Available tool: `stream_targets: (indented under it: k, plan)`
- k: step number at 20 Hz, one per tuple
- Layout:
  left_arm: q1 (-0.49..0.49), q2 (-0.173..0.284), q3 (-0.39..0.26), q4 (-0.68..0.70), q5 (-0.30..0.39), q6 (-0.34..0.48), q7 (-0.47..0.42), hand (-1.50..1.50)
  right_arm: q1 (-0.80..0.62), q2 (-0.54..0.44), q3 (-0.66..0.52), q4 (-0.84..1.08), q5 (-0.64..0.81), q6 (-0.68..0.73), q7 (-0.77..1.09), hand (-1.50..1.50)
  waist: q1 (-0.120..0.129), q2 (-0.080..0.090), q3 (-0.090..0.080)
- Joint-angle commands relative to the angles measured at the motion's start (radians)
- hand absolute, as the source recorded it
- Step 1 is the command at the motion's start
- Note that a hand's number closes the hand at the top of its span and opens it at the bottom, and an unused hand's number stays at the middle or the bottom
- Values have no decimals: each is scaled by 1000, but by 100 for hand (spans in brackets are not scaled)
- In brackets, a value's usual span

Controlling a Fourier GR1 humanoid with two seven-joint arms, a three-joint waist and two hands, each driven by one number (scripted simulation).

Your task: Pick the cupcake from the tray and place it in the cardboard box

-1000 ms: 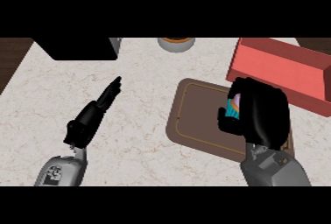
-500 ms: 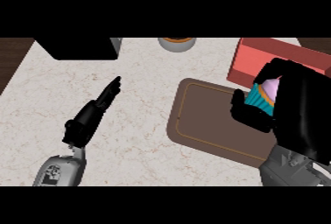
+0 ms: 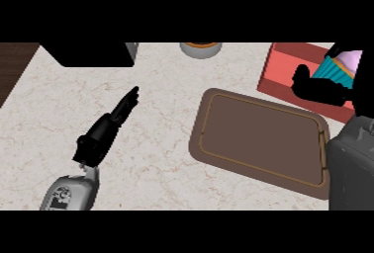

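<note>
The marbled counter (image 3: 161, 148) carries everything. On it the brown tray (image 3: 256, 138) now lies bare: a second ago I had the cupcake low over it, and since then I've swung it up and right. The red cardboard box (image 3: 288, 69) sits just beyond the tray's far corner. My right hand (image 3: 314, 86) is curled round the cupcake (image 3: 342, 66), teal wrapper and pink frosting showing, held over the box. I judge only lowering and releasing remains. My left hand (image 3: 110, 128) is held still above the counter, fingers straight, holding nothing.
</note>
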Motion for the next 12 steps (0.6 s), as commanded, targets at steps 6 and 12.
stream_targets:
  k: [6, 12]
  plan:
    - [-55, -3, 20, 45, -16, 9, -7, 0, -82, -90, -162, 338, -77, -247, -149, 150, 4, 4, 0]
    - [-21, -42, -17, 49, -43, 31, -33, 0, -127, -192, -212, 518, -73, -285, -197, 150, 3, 4, 0]
